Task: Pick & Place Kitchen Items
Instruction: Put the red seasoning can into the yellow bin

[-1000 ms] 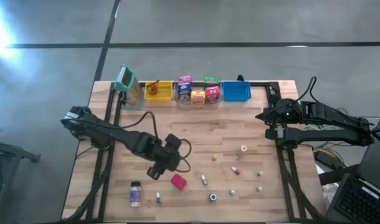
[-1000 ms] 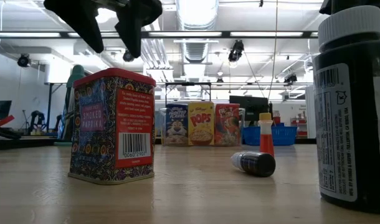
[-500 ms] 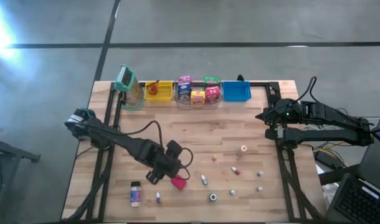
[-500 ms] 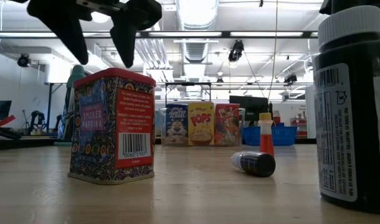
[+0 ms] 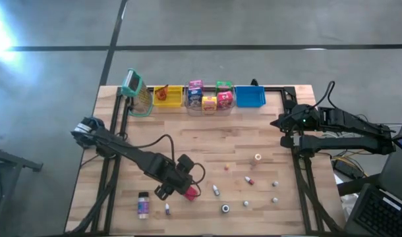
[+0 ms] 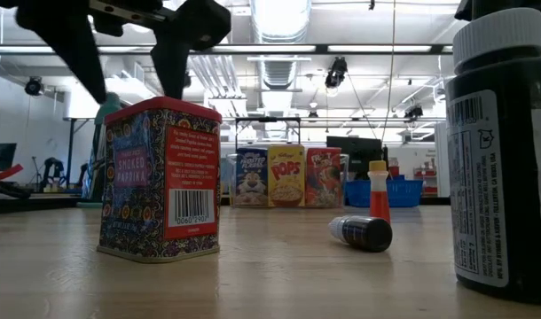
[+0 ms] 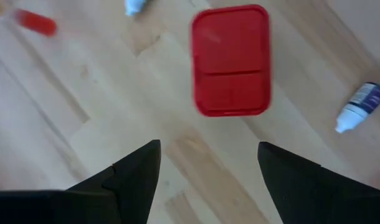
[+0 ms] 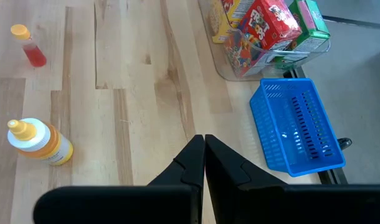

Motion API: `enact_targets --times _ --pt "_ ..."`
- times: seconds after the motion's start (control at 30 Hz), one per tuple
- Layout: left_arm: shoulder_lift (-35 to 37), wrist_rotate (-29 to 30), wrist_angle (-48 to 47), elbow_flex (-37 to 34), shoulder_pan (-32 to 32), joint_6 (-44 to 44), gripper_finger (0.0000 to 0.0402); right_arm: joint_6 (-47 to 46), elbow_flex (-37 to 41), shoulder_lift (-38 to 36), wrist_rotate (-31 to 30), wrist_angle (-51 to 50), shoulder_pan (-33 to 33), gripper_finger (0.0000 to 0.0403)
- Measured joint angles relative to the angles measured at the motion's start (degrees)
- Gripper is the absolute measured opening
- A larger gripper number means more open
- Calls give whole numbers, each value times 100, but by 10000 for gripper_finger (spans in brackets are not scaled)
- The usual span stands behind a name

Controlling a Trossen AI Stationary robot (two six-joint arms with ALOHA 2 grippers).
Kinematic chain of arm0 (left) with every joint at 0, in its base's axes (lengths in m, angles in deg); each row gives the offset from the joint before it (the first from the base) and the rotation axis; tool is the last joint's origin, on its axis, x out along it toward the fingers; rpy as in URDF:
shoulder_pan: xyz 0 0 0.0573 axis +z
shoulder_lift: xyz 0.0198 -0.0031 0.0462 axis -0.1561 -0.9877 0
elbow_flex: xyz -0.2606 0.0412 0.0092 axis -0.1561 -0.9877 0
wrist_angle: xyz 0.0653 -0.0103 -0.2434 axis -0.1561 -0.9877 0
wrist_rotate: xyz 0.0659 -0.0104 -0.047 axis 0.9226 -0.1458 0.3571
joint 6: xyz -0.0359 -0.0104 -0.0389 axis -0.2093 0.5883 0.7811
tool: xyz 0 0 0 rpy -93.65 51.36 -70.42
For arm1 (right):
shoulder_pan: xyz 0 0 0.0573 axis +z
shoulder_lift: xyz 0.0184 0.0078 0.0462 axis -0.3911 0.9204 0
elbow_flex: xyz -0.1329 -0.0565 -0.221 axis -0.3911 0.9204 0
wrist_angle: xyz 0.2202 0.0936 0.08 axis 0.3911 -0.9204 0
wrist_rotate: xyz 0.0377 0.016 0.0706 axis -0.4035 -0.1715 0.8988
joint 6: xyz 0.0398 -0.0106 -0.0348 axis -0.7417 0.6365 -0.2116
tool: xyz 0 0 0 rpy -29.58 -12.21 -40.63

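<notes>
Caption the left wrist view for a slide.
Open left gripper poised above the red paprika tin on the wooden table.

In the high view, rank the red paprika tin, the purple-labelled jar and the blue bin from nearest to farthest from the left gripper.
Measured from the left gripper:
1. Red paprika tin: right beside the open fingers, on the side toward the table's middle.
2. Purple-labelled jar: a little farther, toward the table's near left corner.
3. Blue bin: farthest, across the table at the far edge, right of the clear bin.

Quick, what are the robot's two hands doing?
Left gripper: jaws open, above the red tin, holding nothing.
Right gripper: jaws shut, empty.
</notes>
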Motion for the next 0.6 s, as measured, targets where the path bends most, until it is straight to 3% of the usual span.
enact_targets --times 0.6 --pt "-410 -226 482 31 -113 18 273 0 0 2 -1 -1 1 8"
